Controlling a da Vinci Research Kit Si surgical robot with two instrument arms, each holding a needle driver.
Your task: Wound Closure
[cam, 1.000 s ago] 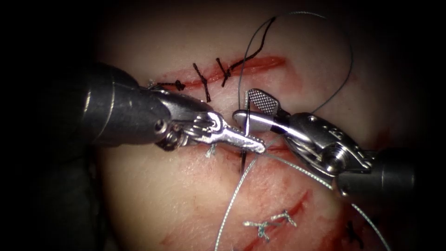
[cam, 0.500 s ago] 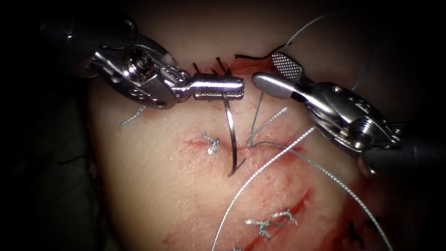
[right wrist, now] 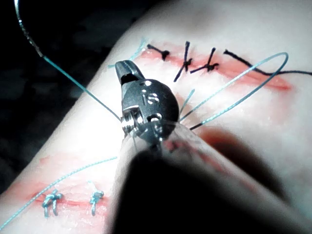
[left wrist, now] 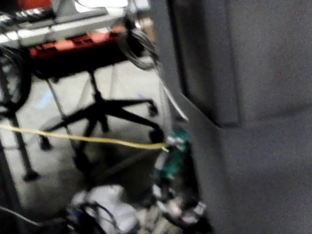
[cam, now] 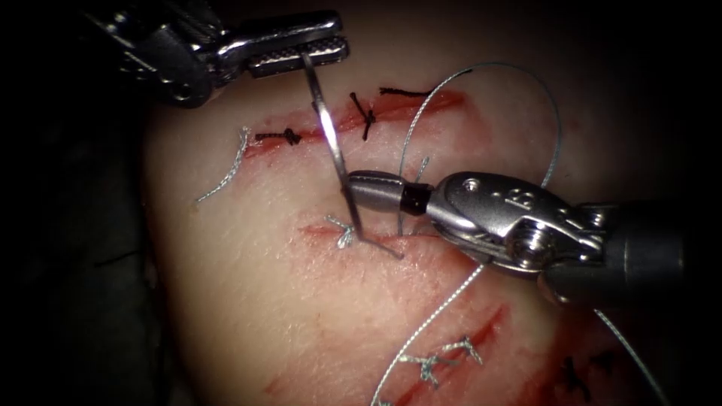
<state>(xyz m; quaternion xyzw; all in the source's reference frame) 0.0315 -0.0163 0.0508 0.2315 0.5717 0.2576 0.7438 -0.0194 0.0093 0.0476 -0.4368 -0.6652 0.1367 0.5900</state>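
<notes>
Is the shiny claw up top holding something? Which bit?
The left tool holds the curved needle near its tip. The right tool looks shut beside the needle.

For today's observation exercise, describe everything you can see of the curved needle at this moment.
The needle is a thin, shiny, metallic-looking curve. The left tool has its jaws shut on the needle's upper end, so it hangs down over the tissue. Its arc passes in front of the upper cut with dark stitches and ends at the middle cut, beside a pale knot. Its tip is up at the left tool's jaws, clear of the tissue. The right tool is close beside its lower shaft, seemingly not holding it.
</notes>
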